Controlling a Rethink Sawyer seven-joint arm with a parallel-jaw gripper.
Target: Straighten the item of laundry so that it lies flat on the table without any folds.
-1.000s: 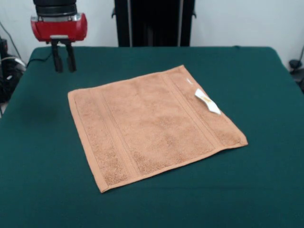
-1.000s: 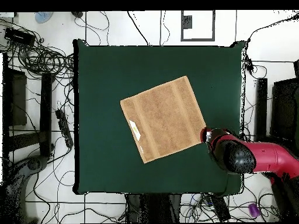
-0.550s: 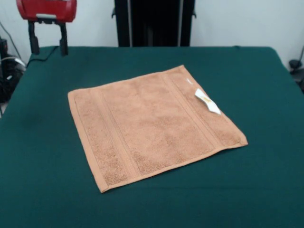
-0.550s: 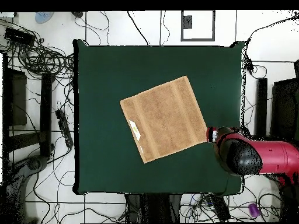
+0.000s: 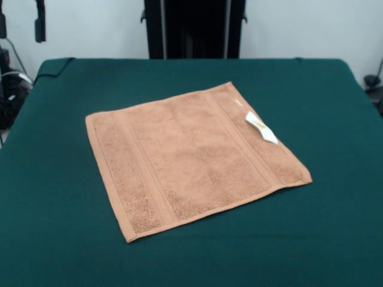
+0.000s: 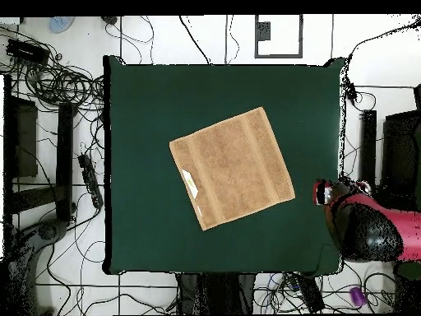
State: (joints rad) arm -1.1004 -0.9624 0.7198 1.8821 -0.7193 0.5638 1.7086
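Pincer [image 5: 21, 21] raised (table's edge) | towel [image 5: 190, 156] well apart, flat

Towel [image 5: 191, 158]: rough terry cloth; table [image 5: 335, 95]: smooth matt cloth.

No text, brand, number or sign could be read anywhere in either view. The only label-like thing was the small white tag [image 5: 261, 129] sewn at the edge of the towel [image 5: 191, 156]; it carried a faint yellowish mark, but that mark was too small and blurred to make out as letters or a logo. In the overhead view the tag [image 6: 191, 183] showed only as a pale sliver with nothing legible on it. The green bench [image 5: 335, 95] cloth bore no printing.
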